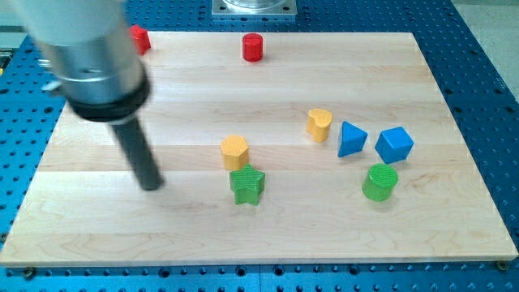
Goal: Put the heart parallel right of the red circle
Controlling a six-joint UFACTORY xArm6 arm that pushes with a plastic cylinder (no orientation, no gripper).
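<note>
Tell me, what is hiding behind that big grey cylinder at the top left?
A red block peeks out at its right edge; the rest is covered, so its shape cannot be told. My tip rests left of the green star.

Wooden board (97,235) carrying scattered coloured blocks (247,186)
</note>
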